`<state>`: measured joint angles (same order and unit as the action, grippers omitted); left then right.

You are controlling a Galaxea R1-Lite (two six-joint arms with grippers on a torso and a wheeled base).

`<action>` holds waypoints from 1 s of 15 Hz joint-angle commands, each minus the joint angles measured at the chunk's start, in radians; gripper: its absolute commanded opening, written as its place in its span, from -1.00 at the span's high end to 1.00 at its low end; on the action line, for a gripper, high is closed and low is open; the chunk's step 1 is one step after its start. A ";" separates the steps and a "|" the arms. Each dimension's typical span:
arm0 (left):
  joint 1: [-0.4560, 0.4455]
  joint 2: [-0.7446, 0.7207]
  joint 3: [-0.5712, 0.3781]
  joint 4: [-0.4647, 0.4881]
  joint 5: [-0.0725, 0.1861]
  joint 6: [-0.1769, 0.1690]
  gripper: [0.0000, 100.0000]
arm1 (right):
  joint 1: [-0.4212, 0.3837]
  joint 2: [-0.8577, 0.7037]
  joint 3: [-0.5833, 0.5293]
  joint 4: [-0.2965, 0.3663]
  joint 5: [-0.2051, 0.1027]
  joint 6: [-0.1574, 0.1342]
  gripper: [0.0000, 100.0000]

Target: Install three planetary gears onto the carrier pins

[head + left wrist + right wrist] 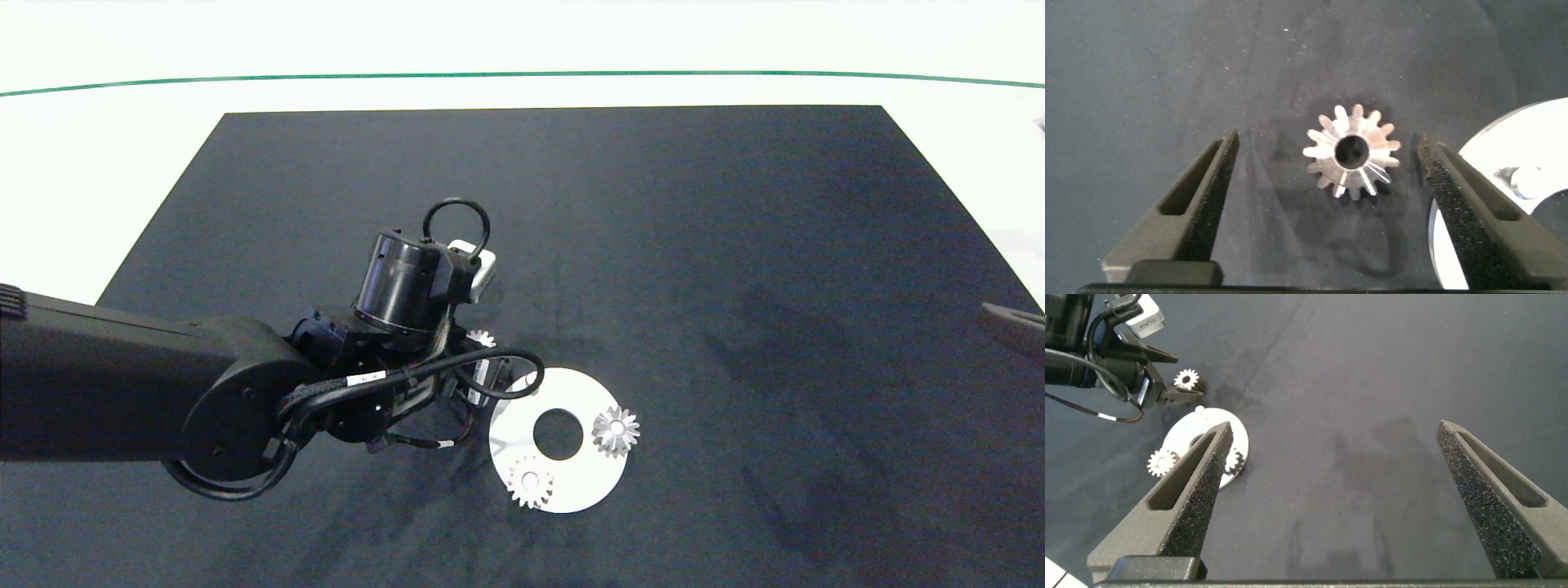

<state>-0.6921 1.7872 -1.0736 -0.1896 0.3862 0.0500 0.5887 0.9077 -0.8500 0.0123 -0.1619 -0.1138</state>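
The left gripper (pixel 1327 175) hangs over the dark mat (pixel 735 245) with its fingers spread wide. Between them, touching neither, the third gear (pixel 1352 153) lies flat on the mat, nearer the finger that stands by the white disc (pixel 1515 147). Just past that finger, one bare carrier pin (pixel 1529 178) stands on the disc. Farther on, two gears sit on their pins: one (pixel 530 482) at the disc's near rim, another (pixel 615 430) beside the centre hole. The right gripper (pixel 1331 498) hovers well apart, fingers spread, holding nothing.
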 commanded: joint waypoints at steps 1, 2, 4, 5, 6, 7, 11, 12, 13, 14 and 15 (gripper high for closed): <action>0.000 -0.005 0.017 -0.005 0.003 0.007 -0.60 | 0.000 0.002 0.000 -0.002 0.001 -0.001 -1.00; 0.000 -0.008 0.021 -0.005 0.003 0.007 -0.57 | 0.000 0.000 0.000 -0.002 0.001 -0.001 -1.00; 0.000 -0.011 0.027 -0.007 0.005 0.007 -0.48 | 0.000 0.000 0.000 -0.002 0.005 -0.001 -1.00; -0.003 -0.011 0.031 -0.007 0.005 0.007 -0.45 | 0.000 0.000 0.000 -0.002 0.005 -0.001 -1.00; -0.003 -0.011 0.032 -0.007 0.005 0.007 -0.42 | 0.000 0.000 0.000 -0.002 0.005 -0.001 -1.00; -0.004 -0.011 0.032 -0.007 0.005 0.007 -0.36 | 0.000 0.000 0.000 -0.002 0.007 -0.001 -1.00; -0.003 -0.008 0.038 -0.008 0.005 0.007 -0.21 | 0.000 0.000 0.000 0.000 0.007 -0.001 -1.00; -0.003 -0.003 0.038 -0.010 0.005 0.007 -0.18 | 0.000 0.000 0.000 -0.002 0.007 0.000 -1.00; -0.004 0.000 0.038 -0.022 0.005 0.007 -0.12 | 0.000 -0.001 0.000 -0.002 0.007 -0.001 -1.00; -0.012 0.000 0.038 -0.031 0.005 0.008 -0.09 | 0.000 0.000 0.000 -0.002 0.007 0.000 -1.00; -0.014 0.001 0.038 -0.034 0.005 0.011 -0.06 | 0.000 0.000 0.000 -0.002 0.007 0.000 -1.00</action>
<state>-0.7028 1.7838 -1.0353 -0.2217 0.3887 0.0606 0.5887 0.9068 -0.8500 0.0111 -0.1547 -0.1130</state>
